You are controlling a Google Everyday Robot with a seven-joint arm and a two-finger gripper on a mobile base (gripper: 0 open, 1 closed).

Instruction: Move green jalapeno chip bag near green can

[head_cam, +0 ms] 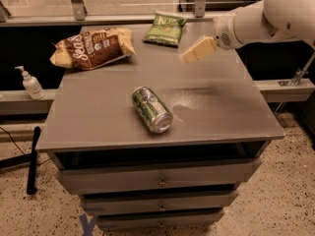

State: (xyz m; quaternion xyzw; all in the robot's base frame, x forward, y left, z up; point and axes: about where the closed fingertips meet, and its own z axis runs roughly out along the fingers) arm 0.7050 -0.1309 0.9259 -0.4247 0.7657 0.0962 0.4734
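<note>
Cabinet top [93,114] | 1 green jalapeno chip bag [165,27] | 1 green can [151,109] | gripper [187,57] near bag, closure unclear

The brown-and-yellow chip bag [91,48] carries large white script that seems to begin "Sea", with a small round seal beside it too small to read. The green jalapeno chip bag [165,28] shows 1 line of pale block lettering across its top that cannot be made out, and the print on the green can [151,109] is equally illegible. A blue "X" mark [87,225] sits on the floor [275,200] at the foot of the cabinet, while the gripper [188,56], hovering just right of the green bag, bears no visible text.
</note>
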